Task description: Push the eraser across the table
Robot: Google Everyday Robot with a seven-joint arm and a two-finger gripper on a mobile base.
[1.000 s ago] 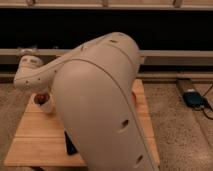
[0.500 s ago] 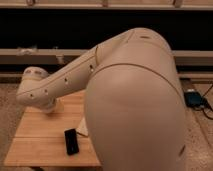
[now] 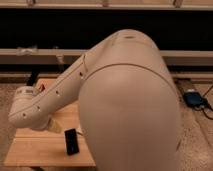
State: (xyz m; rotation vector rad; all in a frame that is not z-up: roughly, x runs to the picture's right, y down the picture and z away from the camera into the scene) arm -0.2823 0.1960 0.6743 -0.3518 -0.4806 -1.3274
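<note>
The eraser [image 3: 72, 141], a small dark rectangular block, lies on the light-brown plank table [image 3: 35, 150] near its front edge. My white arm [image 3: 125, 100] fills most of the view. Its rounded joint [image 3: 25, 111] hangs over the left part of the table, a little left of and above the eraser. I cannot make out the gripper for certain in this view. A pale yellowish piece [image 3: 54, 125] sticks out just under the joint, close to the eraser's far end; I cannot tell what it is.
A small red thing [image 3: 40, 87] peeks out behind the arm at the table's far left. A blue device with a cable [image 3: 192, 97] lies on the speckled grey floor at the right. A dark wall with a rail runs along the back.
The arm's rounded joint has dropped lower over the table, toward the eraser. The eraser lies where it was.
</note>
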